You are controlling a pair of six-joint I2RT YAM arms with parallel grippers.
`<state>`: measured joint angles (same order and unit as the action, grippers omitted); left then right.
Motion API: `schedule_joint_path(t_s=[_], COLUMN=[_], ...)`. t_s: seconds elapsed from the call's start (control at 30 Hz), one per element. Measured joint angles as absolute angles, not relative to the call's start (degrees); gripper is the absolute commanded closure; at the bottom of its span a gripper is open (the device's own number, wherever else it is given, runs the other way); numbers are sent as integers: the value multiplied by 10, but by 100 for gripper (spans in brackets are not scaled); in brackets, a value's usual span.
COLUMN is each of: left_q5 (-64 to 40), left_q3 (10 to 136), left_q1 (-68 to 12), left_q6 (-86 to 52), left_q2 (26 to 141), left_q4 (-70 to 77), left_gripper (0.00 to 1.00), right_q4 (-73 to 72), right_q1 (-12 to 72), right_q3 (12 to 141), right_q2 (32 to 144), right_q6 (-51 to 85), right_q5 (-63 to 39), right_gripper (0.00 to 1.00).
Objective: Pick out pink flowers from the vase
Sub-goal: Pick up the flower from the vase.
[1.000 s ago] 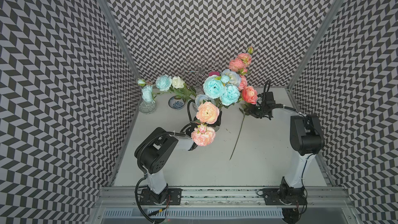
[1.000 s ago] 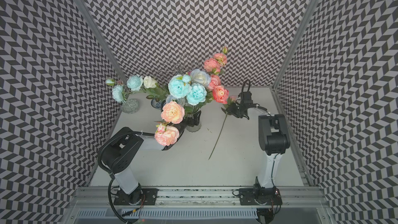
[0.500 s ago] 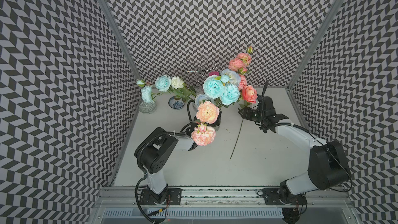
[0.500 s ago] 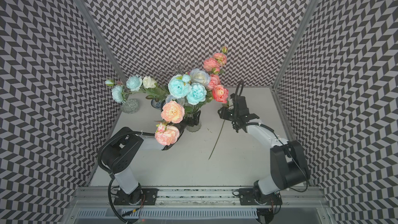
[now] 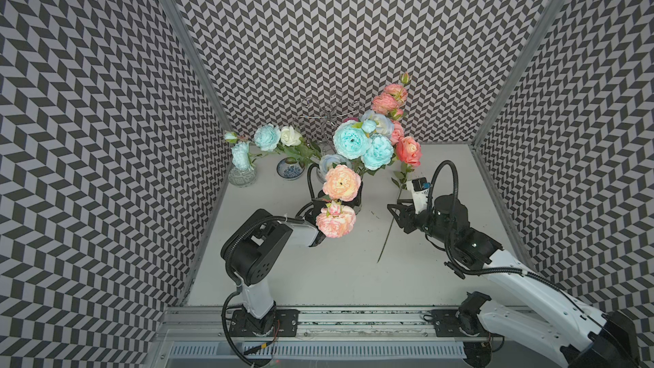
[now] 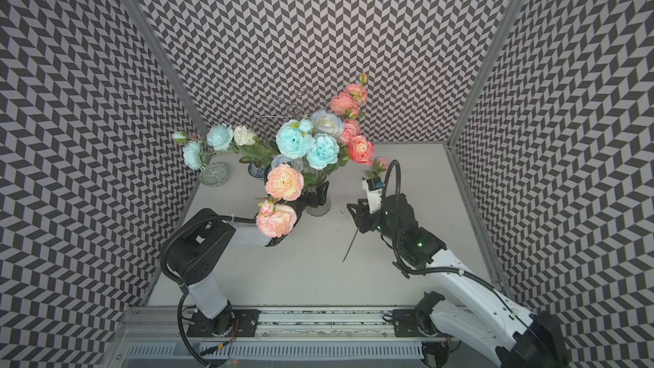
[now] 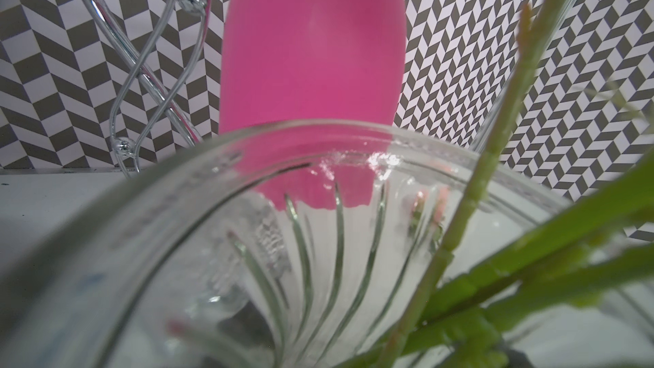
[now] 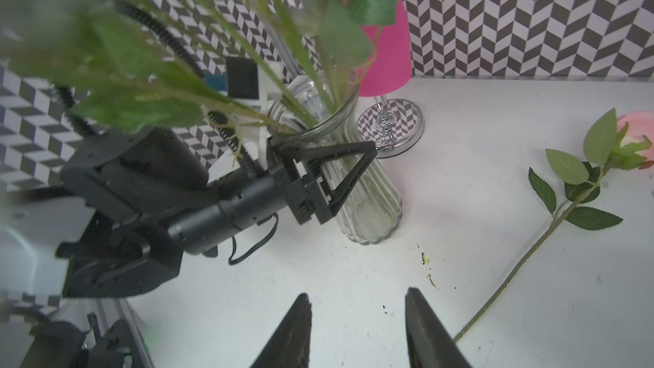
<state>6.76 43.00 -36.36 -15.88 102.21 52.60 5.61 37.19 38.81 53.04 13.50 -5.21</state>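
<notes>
The clear ribbed vase stands mid-table, also seen in a top view. It holds pink flowers: a peach peony, a pink bloom, a coral rose and taller pink heads, mixed with turquoise blooms. My left gripper is shut on the vase's waist. The vase rim fills the left wrist view. One pink flower lies on the table to the right, its stem pointing forward. My right gripper hovers open and empty beside that stem, facing the vase.
A magenta goblet and a chrome wire stand stand behind the vase. At the back left are a round patterned glass bowl with blue and white blooms and a small blue dish. Patterned walls close three sides.
My right arm has drawn back from the rear of the table toward the front and turned to face the vase. The loose flower and the left arm have stayed still.
</notes>
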Motion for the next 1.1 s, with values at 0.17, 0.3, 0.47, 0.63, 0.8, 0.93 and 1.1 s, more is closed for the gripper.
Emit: schedule_joint_path(t_s=[0.17, 0.3, 0.47, 0.63, 0.8, 0.93, 1.1], left_q5=[67, 67, 66, 65, 65, 64, 64], left_q3=[430, 431, 432, 432, 432, 433, 435], left_q1=[-365, -367, -367, -367, -367, -367, -367], left_q6=[-155, -150, -150, -151, -151, -151, -151], left_q2=[1022, 1022, 1022, 1022, 1023, 1023, 1023], left_q4=[525, 522, 521, 521, 521, 521, 518], left_gripper=[14, 13, 13, 13, 13, 13, 13], right_q4=[29, 15, -26, -57, -72, -85, -95], right_q1=[426, 466, 505, 516, 521, 524, 526], right_q3=[391, 433, 481, 508, 526, 536, 555], right_q2=[518, 547, 586, 620, 648, 667, 689], right_q6=[95, 60, 18, -11, -30, -40, -48], right_q5=[-23, 3, 29, 35, 36, 35, 30], right_gripper=[58, 60, 61, 62, 62, 63, 64])
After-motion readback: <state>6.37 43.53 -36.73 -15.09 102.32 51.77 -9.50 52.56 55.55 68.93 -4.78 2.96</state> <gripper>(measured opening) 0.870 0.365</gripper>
